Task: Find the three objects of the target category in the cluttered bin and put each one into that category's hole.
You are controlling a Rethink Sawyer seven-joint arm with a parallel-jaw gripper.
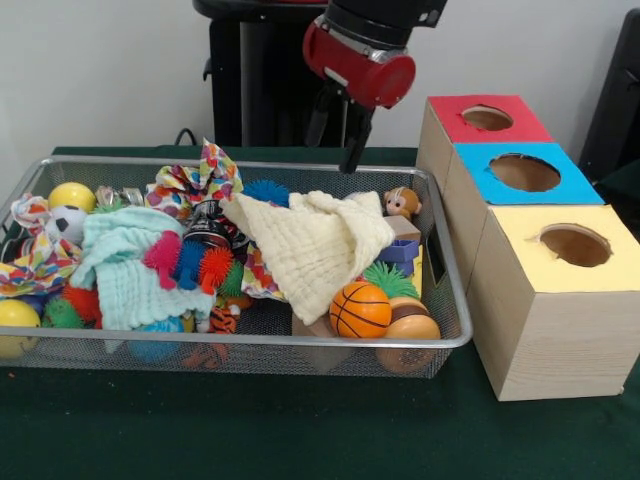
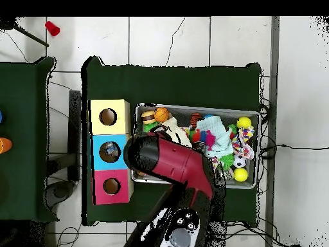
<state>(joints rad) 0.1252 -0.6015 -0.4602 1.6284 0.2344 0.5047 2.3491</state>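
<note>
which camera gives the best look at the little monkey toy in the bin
The front view: the monkey toy sits in plain sight at the wire bin's far corner nearest the boxes. Overhead, the red arm covers that end of the bin, so it cannot be made out.

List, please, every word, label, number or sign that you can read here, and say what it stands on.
None can be read.
Dark round object in the wire bin: pale markings, too blurred to read.
Red box, blue box, yellow box: no lettering shows.

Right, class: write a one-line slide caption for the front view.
Sawyer's pincer hangs above a toy-filled wire bin, beside red, blue and yellow boxes.
</note>
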